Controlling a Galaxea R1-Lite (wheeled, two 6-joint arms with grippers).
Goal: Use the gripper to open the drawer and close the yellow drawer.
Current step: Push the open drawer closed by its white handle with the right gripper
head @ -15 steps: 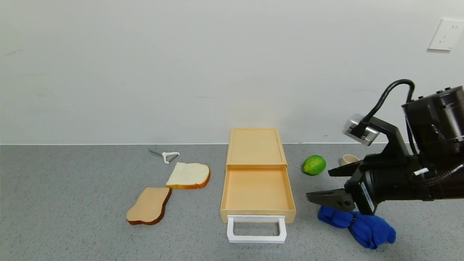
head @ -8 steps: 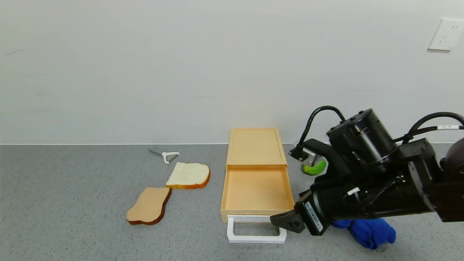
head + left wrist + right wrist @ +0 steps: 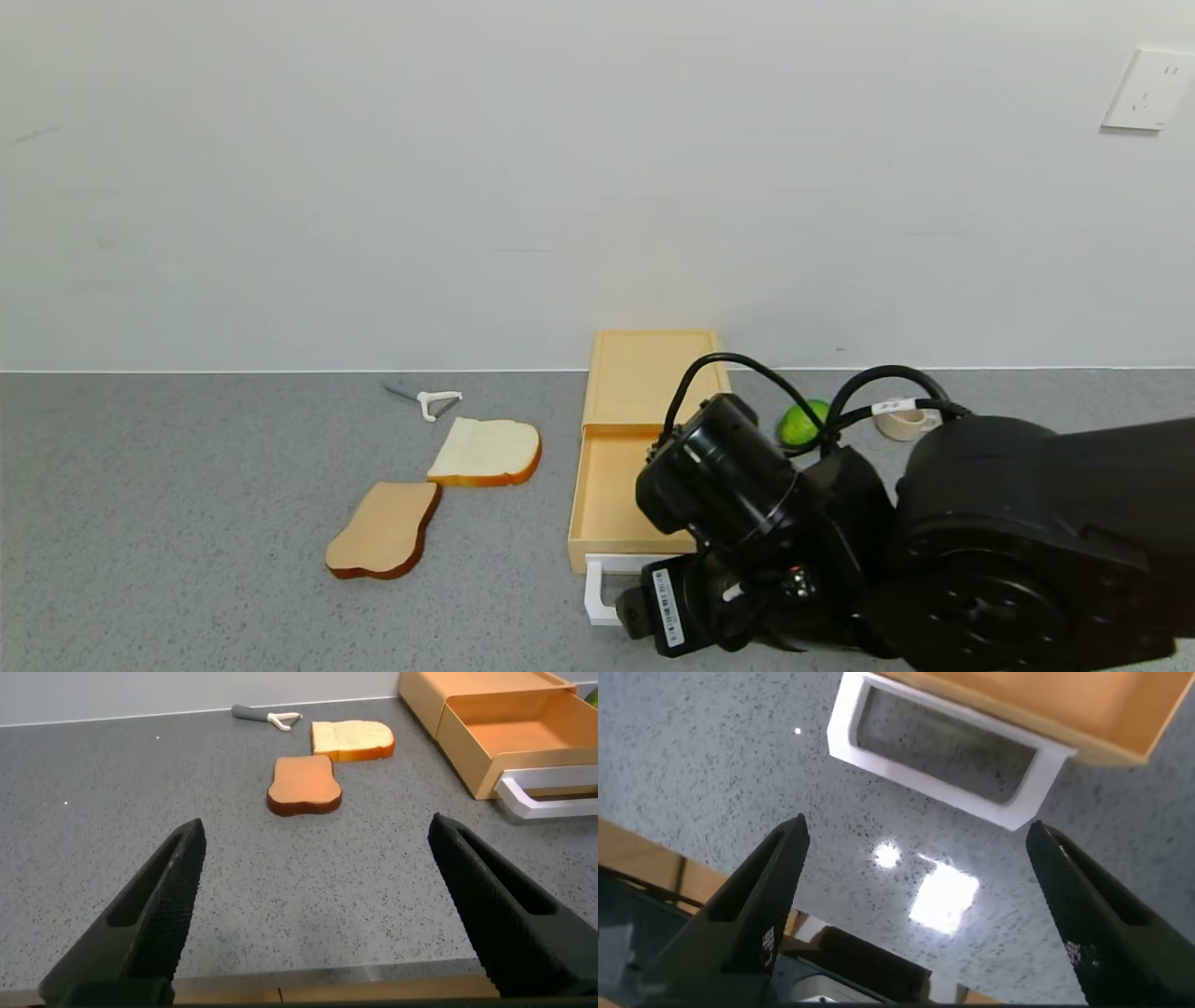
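Note:
The pale yellow drawer (image 3: 653, 373) lies at the table's middle with its tray (image 3: 607, 495) slid out towards me. Its white loop handle (image 3: 600, 597) is partly covered by my right arm. My right gripper (image 3: 917, 831) is open and empty; it points down at the table just in front of the handle (image 3: 924, 770), without touching it. In the head view only its black wrist body (image 3: 672, 611) shows. My left gripper (image 3: 316, 826) is open and empty, well above table height at the table's near edge, pointing forward. The left wrist view shows the open drawer (image 3: 523, 723) far off.
Two bread slices (image 3: 486, 452) (image 3: 385, 529) and a white peeler (image 3: 429, 401) lie left of the drawer. A green lime (image 3: 801, 422) and a small cup (image 3: 904, 422) sit to its right, behind my right arm. The wall runs close behind the drawer.
My right arm has swung left and down from beside the lime to over the drawer's handle. It now covers the blue cloth and the tray's right side. The drawer has not moved.

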